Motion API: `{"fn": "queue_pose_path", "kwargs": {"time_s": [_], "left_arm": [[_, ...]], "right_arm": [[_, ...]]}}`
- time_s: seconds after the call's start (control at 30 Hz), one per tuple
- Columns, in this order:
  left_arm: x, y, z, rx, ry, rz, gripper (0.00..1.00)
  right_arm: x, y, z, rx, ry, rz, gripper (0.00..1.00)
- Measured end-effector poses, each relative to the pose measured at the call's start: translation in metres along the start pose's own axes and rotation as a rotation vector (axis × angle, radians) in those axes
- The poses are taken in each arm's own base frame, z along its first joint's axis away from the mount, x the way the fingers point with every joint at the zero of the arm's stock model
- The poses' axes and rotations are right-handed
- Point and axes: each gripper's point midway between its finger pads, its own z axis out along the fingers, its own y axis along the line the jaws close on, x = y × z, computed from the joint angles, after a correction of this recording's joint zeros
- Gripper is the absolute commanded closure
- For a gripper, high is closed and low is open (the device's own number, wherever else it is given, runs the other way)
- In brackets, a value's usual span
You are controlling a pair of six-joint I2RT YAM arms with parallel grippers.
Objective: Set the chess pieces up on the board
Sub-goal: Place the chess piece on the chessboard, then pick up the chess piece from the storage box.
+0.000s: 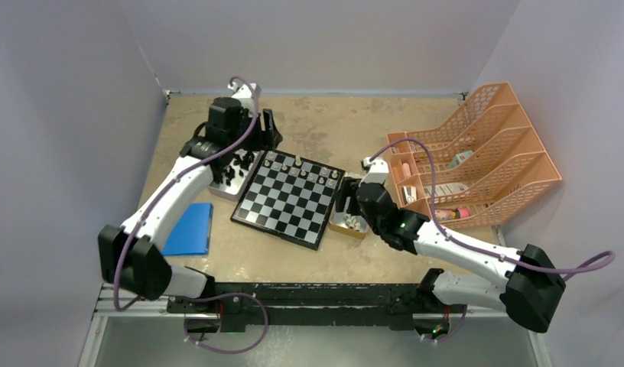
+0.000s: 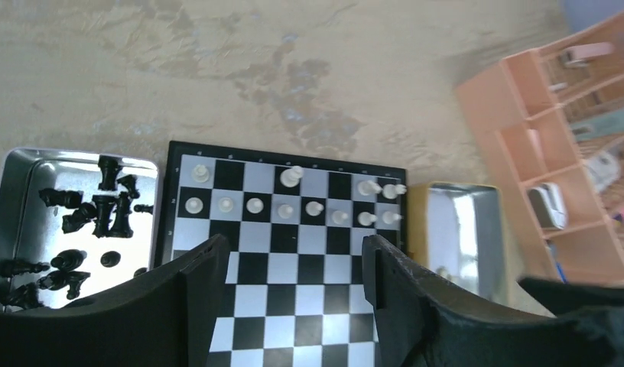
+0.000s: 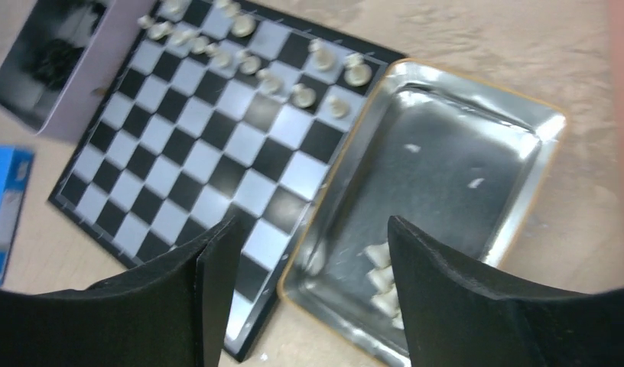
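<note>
Twelve or so cream-white chess pieces (image 2: 286, 208) stand on the two far rows of the board (image 1: 288, 197), which lies flat mid-table. One at the right end of the back row looks tipped over, though it is too small to be sure. A few more white pieces (image 3: 379, 271) lie on their sides at the near end of the right tray (image 3: 477, 138), just beside the board's right edge. All black pieces (image 2: 102, 210) sit jumbled in the left tray (image 2: 18, 157) against the board's left edge, some upright and some toppled. The left gripper (image 2: 294, 248) hangs near the far left corner of the board, fingers apart, nothing between them. The right gripper (image 3: 315, 229) hovers above the seam between board and right tray, fingers likewise spread and empty. Judgement: the pieces are very light, hard, smooth and easily knocked over or flicked away. Pinch each across its narrow stem, low, with a gentle squeeze. Lying pieces need a grip across the body, then righting. The piled black pieces call for picking from the edge of the heap.
</note>
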Motion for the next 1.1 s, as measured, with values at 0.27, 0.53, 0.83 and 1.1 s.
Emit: {"fn": "queue_pose_path", "kwargs": {"time_s": [0.27,0.53,0.83,1.1], "left_arm": [[-0.014,-0.033,-0.094,0.145,-0.117,0.030,0.32],[0.055,-0.023,-0.122,0.175,-0.066,0.021,0.32],[0.087,-0.019,-0.122,0.196,0.011,0.016,0.32],[0.092,-0.023,-0.120,0.222,0.036,0.030,0.32]], "right_arm": [[0.001,-0.045,0.012,0.136,0.069,0.049,0.58],[0.033,-0.068,0.040,0.271,0.257,0.028,0.61],[0.081,-0.079,0.037,0.315,0.446,0.023,0.59],[0.094,-0.079,0.030,0.310,0.514,0.027,0.59]]}}
